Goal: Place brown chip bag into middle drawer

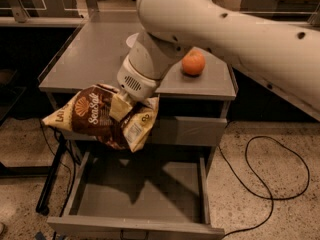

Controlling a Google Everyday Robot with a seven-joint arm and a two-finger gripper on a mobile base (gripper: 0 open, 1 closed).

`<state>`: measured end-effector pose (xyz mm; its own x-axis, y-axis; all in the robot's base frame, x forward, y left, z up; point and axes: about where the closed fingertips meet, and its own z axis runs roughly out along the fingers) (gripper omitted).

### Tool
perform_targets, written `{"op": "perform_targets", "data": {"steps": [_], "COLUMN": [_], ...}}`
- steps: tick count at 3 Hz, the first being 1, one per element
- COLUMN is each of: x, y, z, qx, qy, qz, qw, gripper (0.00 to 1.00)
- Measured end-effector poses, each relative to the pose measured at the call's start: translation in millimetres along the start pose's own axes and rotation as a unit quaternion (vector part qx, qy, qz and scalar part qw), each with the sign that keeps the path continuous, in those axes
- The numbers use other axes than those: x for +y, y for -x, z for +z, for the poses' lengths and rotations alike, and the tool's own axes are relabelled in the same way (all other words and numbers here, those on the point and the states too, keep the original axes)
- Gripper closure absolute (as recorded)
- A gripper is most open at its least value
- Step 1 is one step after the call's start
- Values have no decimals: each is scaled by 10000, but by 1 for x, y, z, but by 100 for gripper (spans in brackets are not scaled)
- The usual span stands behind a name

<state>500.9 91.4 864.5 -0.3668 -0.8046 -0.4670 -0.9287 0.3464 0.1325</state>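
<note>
One brown chip bag [95,116] hangs in mid-air in front of a grey cabinet, pinched near its upper right edge by the gripper [122,109] of a pale robot arm that reaches down across the cabinet top [90,54]. The jaws are clamped on the crinkled foil, one cream-coloured finger [119,105] pressed flat against the printed face. No part of the bag rests on anything.

Below it the middle drawer [150,196] stands pulled out, its flat grey floor bare. The bag is level with the closed upper drawer front [192,130] and above the open drawer's rear left part. Its long axis runs nearly side to side, its cream end at the picture's left drooping slightly. That end appears to reach beyond the line of the drawer's left wall, so the drop looks to call for a move down and somewhat toward the picture's right and the drawer's front before the jaws part. Otherwise the bag could catch on the wall.

An orange [193,63] sits on the cabinet top beside the arm, well apart from the bag. A black cable [272,196] loops over the speckled floor at the right.
</note>
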Motion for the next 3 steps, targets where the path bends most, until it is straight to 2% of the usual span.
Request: {"op": "perform_targets", "data": {"steps": [1, 2, 3], "x": [27, 27, 36], "y": [-34, -34, -48], "z": [28, 28, 49], "qx": [124, 124, 221], "qy": [346, 346, 573], "qz": [337, 337, 446], "qw": [9988, 9988, 9971], "gripper": [100, 100, 100]}}
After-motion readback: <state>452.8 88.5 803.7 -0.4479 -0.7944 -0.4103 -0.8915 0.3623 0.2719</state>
